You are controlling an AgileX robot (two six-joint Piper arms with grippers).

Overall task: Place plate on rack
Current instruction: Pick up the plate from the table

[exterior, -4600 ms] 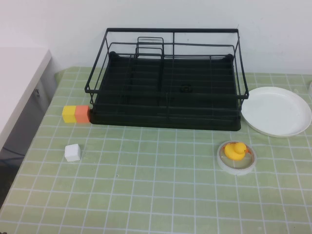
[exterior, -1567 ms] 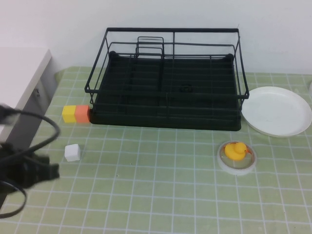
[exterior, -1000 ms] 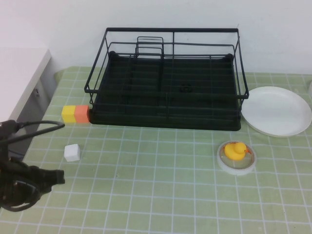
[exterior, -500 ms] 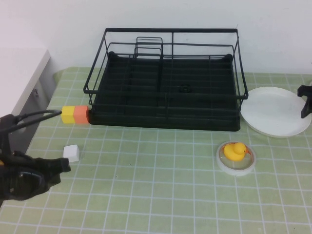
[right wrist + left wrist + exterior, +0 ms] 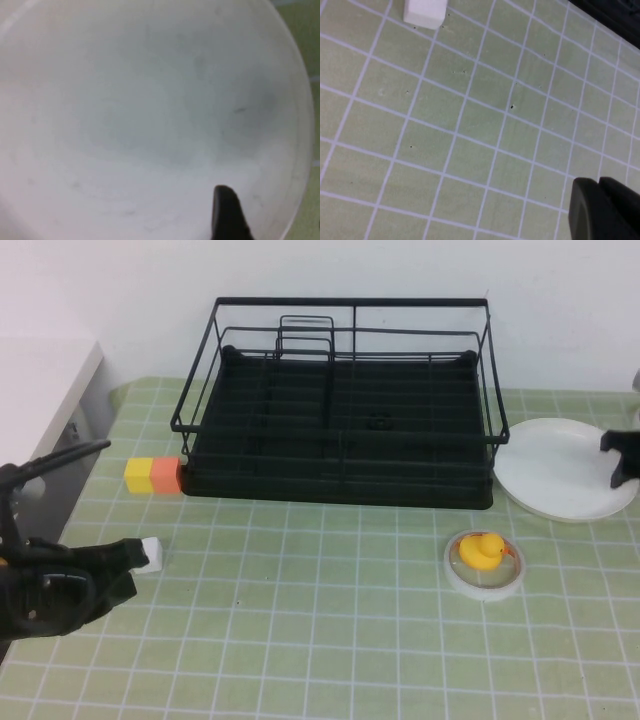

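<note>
1. The high view had the whole layout: the black wire rack (image 5: 340, 400) sat at 12 o'clock on the green checked table (image 5: 330, 640), and the white plate (image 5: 560, 468) lay flat on the table at about 3 o'clock, just beside the rack's right end. Nothing was in the rack.
2. The right gripper (image 5: 622, 455) poked in from the right edge at 3 o'clock, over the plate's right side. Only a dark bit of it showed there, so I couldn't tell if it was released or clenched.
3. The right wrist view was pretty much all plate (image 5: 140, 115), glossy white with the raised rim curving round one side and a sliver of green table past it. One dark fingertip (image 5: 227, 215) showed over the plate's surface, something the high view didn't give. Couldn't tell whether it touched.
4. The left gripper (image 5: 95, 575) was down at 8 o'clock, well up over the table, right next to a small white cube (image 5: 151, 552). It was clenched, with nothing in it.
5. The left wrist view showed bare grid table, the same white cube (image 5: 425, 11) at the frame edge, and a dark chunk of the left gripper (image 5: 605, 210) in a corner. Still clenched.
6. Only the high view caught the extras: a yellow and orange block (image 5: 151, 476) touching the rack's left front corner at 9 o'clock, and a yellow duck (image 5: 481, 549) sitting in a whitish ring (image 5: 485, 578) at 4 o'clock, near the plate but apart from it.
</note>
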